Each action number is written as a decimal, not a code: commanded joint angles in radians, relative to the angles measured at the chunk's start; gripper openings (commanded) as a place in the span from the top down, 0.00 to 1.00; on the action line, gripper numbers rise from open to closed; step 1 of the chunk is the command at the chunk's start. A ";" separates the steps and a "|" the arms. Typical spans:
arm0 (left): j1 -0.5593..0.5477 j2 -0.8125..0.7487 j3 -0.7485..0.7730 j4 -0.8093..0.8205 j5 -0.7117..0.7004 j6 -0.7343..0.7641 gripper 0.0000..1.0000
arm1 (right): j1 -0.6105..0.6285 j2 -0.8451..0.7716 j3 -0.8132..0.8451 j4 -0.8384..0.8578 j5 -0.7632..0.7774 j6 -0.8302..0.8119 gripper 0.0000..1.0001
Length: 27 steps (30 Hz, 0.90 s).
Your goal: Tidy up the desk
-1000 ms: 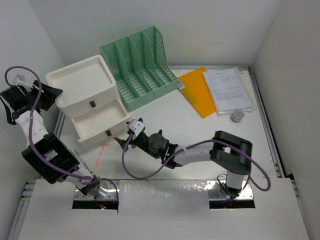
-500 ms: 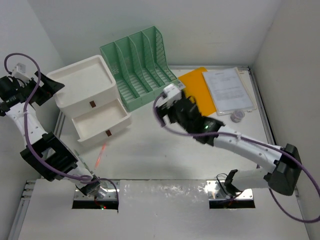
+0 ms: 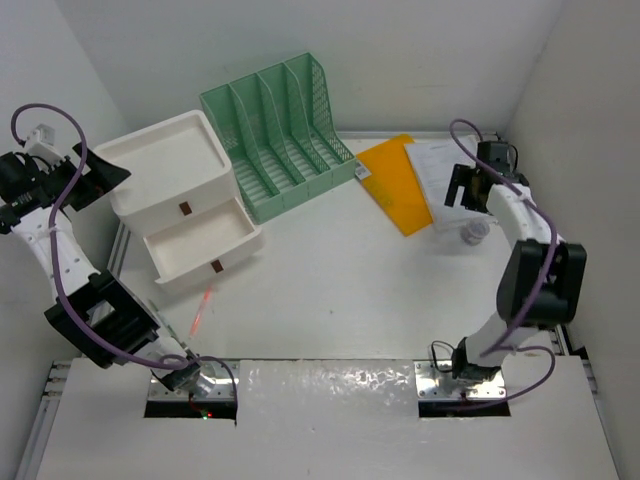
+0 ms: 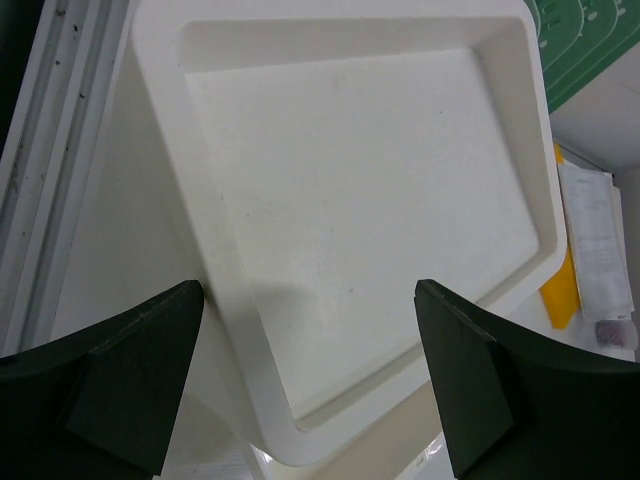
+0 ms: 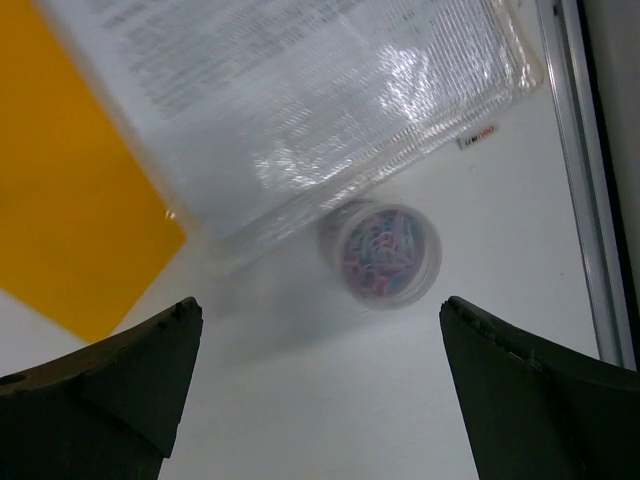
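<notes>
Desk (image 3: pixel 330 290) — drawer box (image 3: pixel 175 190), green rack (image 3: pixel 275 130), orange folder (image 3: pixel 393 188), paper sleeve (image 3: pixel 455 178), clip jar (image 3: pixel 475 232).

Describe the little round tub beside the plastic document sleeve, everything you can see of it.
The tub is small, round and looks like clear plastic, filled with pink and blue bits, probably paper clips, though the view is blurred. It stands upright on the white desk, by the near corner of the clear document sleeve; whether they touch is unclear. The right gripper hangs above it, jaws open, holding nothing.
</notes>
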 commanded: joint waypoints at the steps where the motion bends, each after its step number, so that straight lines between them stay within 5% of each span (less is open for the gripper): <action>1: 0.004 -0.036 -0.006 0.024 0.004 0.031 0.16 | -0.087 0.110 0.077 -0.072 -0.031 0.029 0.01; 9: 0.002 -0.019 -0.029 0.056 -0.008 0.021 0.16 | -0.140 0.272 0.088 -0.008 0.019 0.043 0.03; 18: 0.004 -0.001 -0.036 0.061 -0.036 0.023 0.16 | -0.155 0.335 0.083 0.082 -0.089 0.040 0.34; 23: 0.002 0.002 -0.027 0.064 -0.031 0.014 0.16 | -0.154 0.291 0.066 0.039 -0.082 0.052 0.38; 26: 0.002 0.005 -0.010 0.061 -0.027 0.008 0.16 | -0.154 0.251 0.045 0.027 -0.036 0.031 0.61; 27: 0.004 0.005 -0.004 0.061 -0.027 0.008 0.16 | -0.152 0.242 0.045 0.017 -0.007 0.025 0.79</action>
